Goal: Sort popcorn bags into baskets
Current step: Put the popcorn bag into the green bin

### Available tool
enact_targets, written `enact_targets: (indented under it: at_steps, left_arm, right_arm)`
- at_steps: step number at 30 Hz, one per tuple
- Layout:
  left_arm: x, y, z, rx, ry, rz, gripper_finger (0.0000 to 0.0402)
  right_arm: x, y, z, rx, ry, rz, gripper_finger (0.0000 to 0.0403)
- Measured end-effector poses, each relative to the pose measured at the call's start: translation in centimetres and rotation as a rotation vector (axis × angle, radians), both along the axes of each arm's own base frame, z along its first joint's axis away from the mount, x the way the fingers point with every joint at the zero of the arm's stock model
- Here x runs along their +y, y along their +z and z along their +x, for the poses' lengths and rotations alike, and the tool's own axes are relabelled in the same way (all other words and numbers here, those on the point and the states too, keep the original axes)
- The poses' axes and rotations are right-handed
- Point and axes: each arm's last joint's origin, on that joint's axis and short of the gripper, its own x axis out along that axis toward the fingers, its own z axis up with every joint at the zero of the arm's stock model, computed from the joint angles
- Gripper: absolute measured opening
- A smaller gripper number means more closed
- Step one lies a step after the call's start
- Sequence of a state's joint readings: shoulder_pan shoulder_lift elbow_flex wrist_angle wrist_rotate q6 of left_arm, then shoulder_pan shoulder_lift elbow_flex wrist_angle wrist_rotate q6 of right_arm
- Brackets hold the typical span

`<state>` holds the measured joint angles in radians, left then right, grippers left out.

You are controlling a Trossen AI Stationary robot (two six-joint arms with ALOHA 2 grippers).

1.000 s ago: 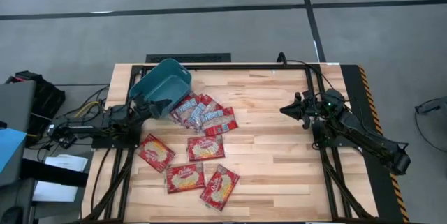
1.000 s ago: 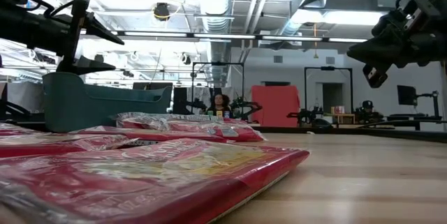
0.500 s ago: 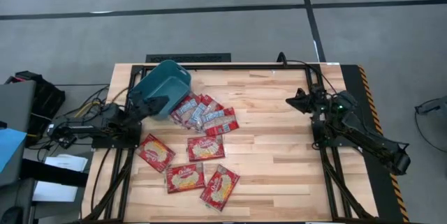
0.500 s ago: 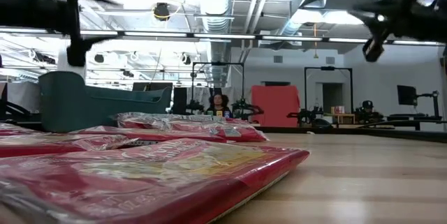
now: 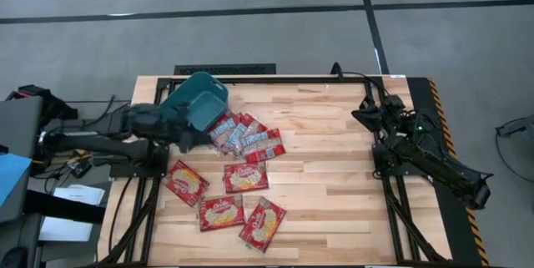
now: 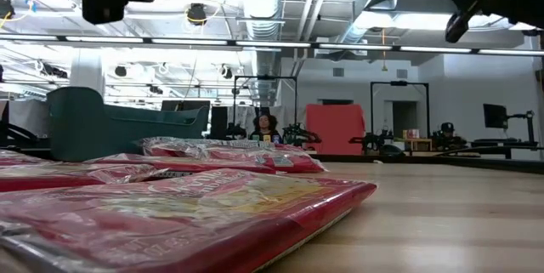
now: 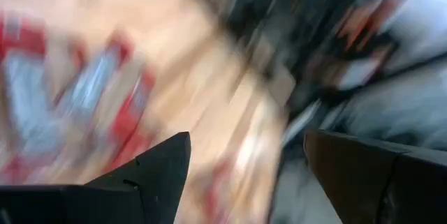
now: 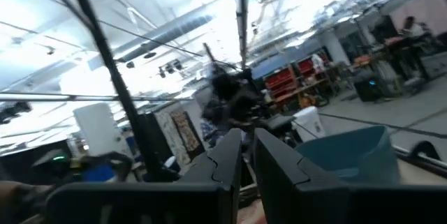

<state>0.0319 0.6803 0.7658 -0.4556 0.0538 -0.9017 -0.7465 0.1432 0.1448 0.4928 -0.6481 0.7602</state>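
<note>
The teal bin (image 5: 198, 99) stands on its base near the table's far left corner and also shows in the low view (image 6: 102, 124). Several red popcorn bags lie overlapping beside it (image 5: 244, 134). Single bags lie flat nearer the near edge (image 5: 186, 182) (image 5: 245, 176) (image 5: 221, 212) (image 5: 263, 223). My left gripper (image 5: 188, 133) hovers open, high above the bin's near side and the pile; its wrist view (image 7: 244, 175) is blurred. My right gripper (image 5: 365, 114) is nearly shut, raised by the table's right side (image 8: 248, 155), far from the bags.
Bare wood table (image 5: 325, 176) spreads between the bags and the right arm. A black frame runs along the table's far edge (image 5: 275, 78), and cables lie off the left side. A person sits far off in the room behind (image 6: 266, 125).
My left gripper has risen well above the bin and bags, staying over the bin's near side. My right gripper has risen and drawn back toward the table's right and far edges. Bin and bags have not moved.
</note>
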Motion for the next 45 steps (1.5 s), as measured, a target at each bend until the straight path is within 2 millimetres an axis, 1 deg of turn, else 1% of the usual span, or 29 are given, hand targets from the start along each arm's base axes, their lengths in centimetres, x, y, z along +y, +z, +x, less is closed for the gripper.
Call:
enact_targets:
  at_steps: [3, 6, 8, 10, 14, 19, 22, 25, 28, 31, 35, 38, 42, 45]
  left_arm:
    - [-0.4, 0.5, 2.3, 0.279, -0.171, 0.02, 0.027]
    - [-1.3, -0.2, 4.5, 0.511, -0.366, 0.088, 0.027]
    - [-2.1, -1.3, 5.6, 0.639, -0.502, 0.165, 0.027]
    - [-2.8, -2.9, 6.2, 0.762, -0.636, 0.243, 0.027]
    - [-3.6, -6.4, 7.1, 0.933, -0.836, 0.306, 0.027]
    - [-3.9, -9.4, 7.7, 0.963, -0.947, 0.404, 0.0273]
    - [-3.9, -10.6, 7.8, 0.933, -0.999, 0.469, 0.0283]
    - [-3.9, -11.6, 7.9, 0.879, -1.037, 0.528, 0.0294]
    - [-3.8, -12.6, 7.8, 0.857, -1.038, 0.557, 0.0301]
    - [-3.5, -14.0, 7.2, 0.869, -1.043, 0.56, 0.0302]
    - [-3.3, -15.7, 6.5, 0.885, -1.031, 0.617, 0.0303]
    - [-3.3, -16.3, 6.7, 0.84, -1.026, 0.636, 0.0303]
    - [-3.6, -17.4, 6.8, 0.844, -1.125, 0.589, 0.0298]
    - [-3.8, -18.4, 7.0, 0.871, -1.182, 0.507, 0.0275]
  right_arm:
    - [-0.2, -0.4, 0.1, 0.031, -0.02, 0.03, 0.0068]
    - [-0.3, -0.9, 0.3, 0.074, -0.03, 0.043, 0.0077]
    - [-0.4, -1.1, 0.4, 0.094, -0.034, 0.04, 0.009]
    - [-0.4, -1.3, 0.4, 0.113, -0.033, 0.052, 0.0109]
    - [-0.5, -1.5, 0.5, 0.135, -0.036, 0.071, 0.0162]
    - [-0.5, -1.7, 0.5, 0.149, -0.035, 0.086, 0.0229]
    - [-0.5, -1.7, 0.5, 0.149, -0.035, 0.087, 0.0253]
    - [-0.5, -1.9, 0.6, 0.164, -0.032, 0.107, 0.0258]
    - [-0.6, -2.1, 0.6, 0.183, -0.03, 0.124, 0.0259]
    - [-0.6, -2.2, 0.6, 0.192, -0.03, 0.132, 0.0259]
    - [-0.6, -2.2, 0.6, 0.191, -0.03, 0.133, 0.0259]
    - [-0.6, -2.2, 0.6, 0.19, -0.022, 0.156, 0.026]
    - [-0.6, -2.2, 0.6, 0.188, -0.013, 0.18, 0.026]
    - [-0.6, -2.2, 0.6, 0.188, -0.012, 0.182, 0.026]
